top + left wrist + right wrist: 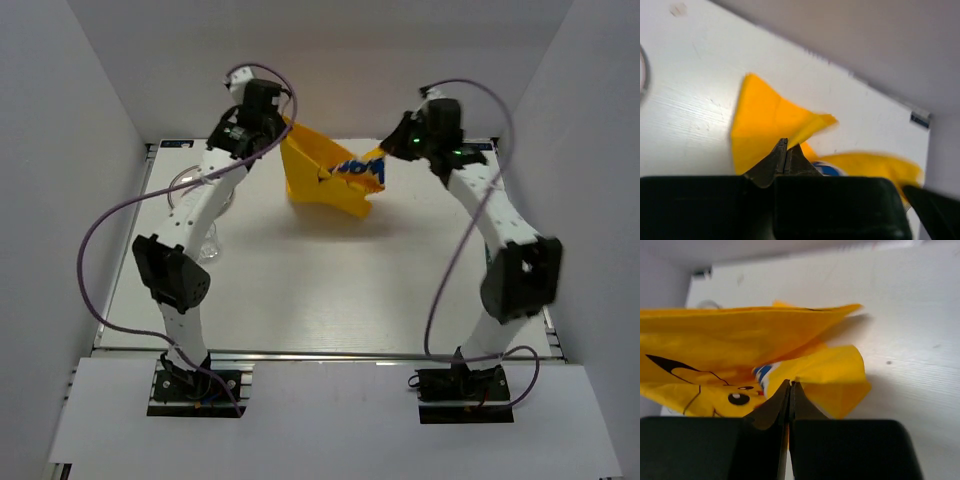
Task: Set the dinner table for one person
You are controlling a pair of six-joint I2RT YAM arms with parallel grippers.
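Yellow cloth mat [318, 178]: Pikachu print, bunched and folded, held up by two corners over the far middle of the tabletop.
Left gripper [785, 146]: jaws pressed together on the mat's left corner.
Right gripper [790, 386]: jaws pinched tight on the mat's right edge.
Dinner table [330, 285]: white, flat, metal-railed, under both arms, filling most of the top view.
Clear glassware [190, 185]: far left, beside the left arm, partly hidden.
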